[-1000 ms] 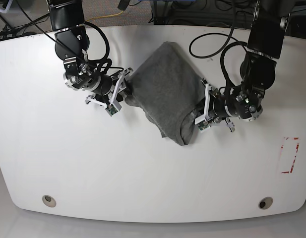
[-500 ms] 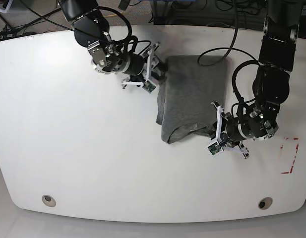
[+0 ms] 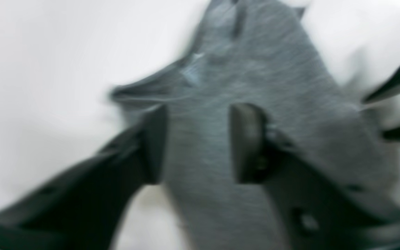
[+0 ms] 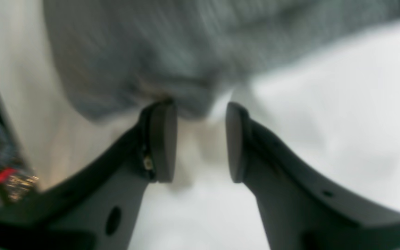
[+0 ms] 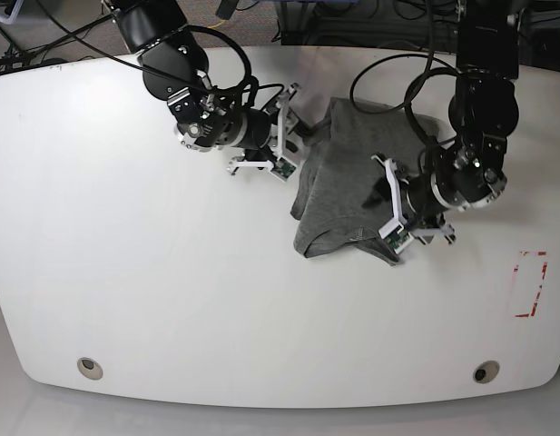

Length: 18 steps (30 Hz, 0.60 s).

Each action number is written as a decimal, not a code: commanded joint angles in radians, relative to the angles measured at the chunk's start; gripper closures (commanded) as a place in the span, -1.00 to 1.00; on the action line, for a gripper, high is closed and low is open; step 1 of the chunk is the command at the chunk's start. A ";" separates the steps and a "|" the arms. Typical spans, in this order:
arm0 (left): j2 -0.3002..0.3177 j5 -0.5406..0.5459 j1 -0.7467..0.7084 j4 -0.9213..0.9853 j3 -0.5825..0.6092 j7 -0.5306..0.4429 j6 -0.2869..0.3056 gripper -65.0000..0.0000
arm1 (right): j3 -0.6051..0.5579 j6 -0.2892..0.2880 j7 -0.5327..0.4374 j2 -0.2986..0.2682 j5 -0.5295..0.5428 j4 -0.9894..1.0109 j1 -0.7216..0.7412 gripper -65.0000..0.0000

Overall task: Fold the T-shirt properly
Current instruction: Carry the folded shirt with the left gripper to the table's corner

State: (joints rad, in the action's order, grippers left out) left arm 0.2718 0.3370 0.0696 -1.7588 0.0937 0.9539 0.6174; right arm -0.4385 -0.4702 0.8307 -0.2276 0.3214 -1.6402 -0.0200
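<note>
Since half a second ago the left gripper has climbed from the bench beside the shirt's near edge up over the cloth itself, and its jaws have parted. Over the same time the right gripper has also moved and sits at the shirt's left side as before.

On the white bench the T-shirt lies folded into a narrow grey bundle in the far right part of the surface, its far end close to the far edge and its near end pointing toward the middle. That near end shows a rolled, open hem.

Seen from the left wrist, the left gripper's jaws stand apart with grey fabric filling the gap behind them; the picture is blurred, so whether the pads touch the cloth cannot be told.

Seen from the right wrist, the right gripper's jaws are likewise apart, a moderate gap between them, over bare white bench. A rumpled edge of the shirt lies just past the fingertips, with the left pad right at the cloth's edge and nothing clamped between them.
</note>
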 commanded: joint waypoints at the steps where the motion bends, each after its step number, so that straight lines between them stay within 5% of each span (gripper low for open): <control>1: -0.007 0.007 -0.006 -0.017 -0.005 -0.013 -0.027 -0.12 | 0.014 0.003 -0.017 -0.006 0.012 -0.035 0.016 0.33; 7: -0.064 0.006 -0.078 0.009 -0.007 -0.054 -0.095 -0.13 | 0.165 -0.006 -0.015 -0.006 0.012 -0.058 -0.019 0.33; 13: -0.064 0.006 -0.113 0.148 0.036 -0.134 -0.170 -0.14 | 0.258 -0.054 -0.015 -0.016 0.084 -0.074 -0.022 0.33; 18: -0.041 0.007 -0.107 0.293 0.030 -0.207 -0.172 -0.14 | 0.335 -0.058 0.002 -0.042 0.161 -0.074 -0.025 0.33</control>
State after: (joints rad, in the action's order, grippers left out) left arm 0.2111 0.3805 -0.0338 -1.5059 0.1299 0.7059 0.4599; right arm -0.1223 -0.5247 0.8413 -0.2520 0.4568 -1.6955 -0.0586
